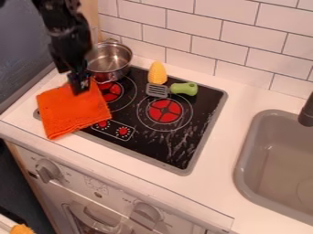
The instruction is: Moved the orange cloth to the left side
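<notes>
- Camera view: I count one orange cloth [70,112], roughly square. It lies at the left of the work area, over the left part of the black stove top [174,148] and onto the white counter [113,157] beside it.
- One black gripper [79,89] hangs from the upper left, its tip at the cloth's upper part. Grasp state: I cannot tell from here whether it is clenched on the fabric or released.
- Cloth orientation: sides close in length, so long axis is weak. The longest edge faces the counter's front and slants from lower left up to the right. One corner points down towards the front edge, another up towards the pot.
- Further counts: one yellow corn cob [157,73], narrow end up; one spatula [157,90], grey slotted head at left, green handle to the right, just below the corn; two large red burner marks; two small red dial marks; two oven knobs.
- Containers, two: one metal pot [110,75] at the back left, upright, partly behind the arm, bare metal seen inside; one grey sink [247,157] at the right, bare basin floor, black faucet [307,112] over its upper rim.
- Bottom left corner: one orange-yellow item [22,229], cut off by the view's edge, kind unclear.
</notes>
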Controlling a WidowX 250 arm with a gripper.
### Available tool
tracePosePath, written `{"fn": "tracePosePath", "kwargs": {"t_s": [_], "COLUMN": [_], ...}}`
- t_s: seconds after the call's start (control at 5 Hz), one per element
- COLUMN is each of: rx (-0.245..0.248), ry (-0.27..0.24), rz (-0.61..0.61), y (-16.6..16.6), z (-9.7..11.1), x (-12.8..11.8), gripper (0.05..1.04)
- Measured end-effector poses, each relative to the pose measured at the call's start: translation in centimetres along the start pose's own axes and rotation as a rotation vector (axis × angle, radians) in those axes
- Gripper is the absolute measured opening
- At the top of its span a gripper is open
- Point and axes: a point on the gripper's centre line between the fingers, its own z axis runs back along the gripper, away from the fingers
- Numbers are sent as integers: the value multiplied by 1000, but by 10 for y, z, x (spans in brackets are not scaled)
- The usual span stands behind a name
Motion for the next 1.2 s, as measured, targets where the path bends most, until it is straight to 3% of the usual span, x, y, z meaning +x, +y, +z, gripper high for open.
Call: {"fn": "tracePosePath", "kwargs": {"t_s": [0.2, 0.4, 1.2], "rx": [18, 64, 66], "ry": [-25, -92, -96], "rz": [34, 92, 99], "y": [4, 8, 9], "z": [20, 43, 44], "x": [3, 4, 4], "gripper": [1000, 1000, 1000]}}
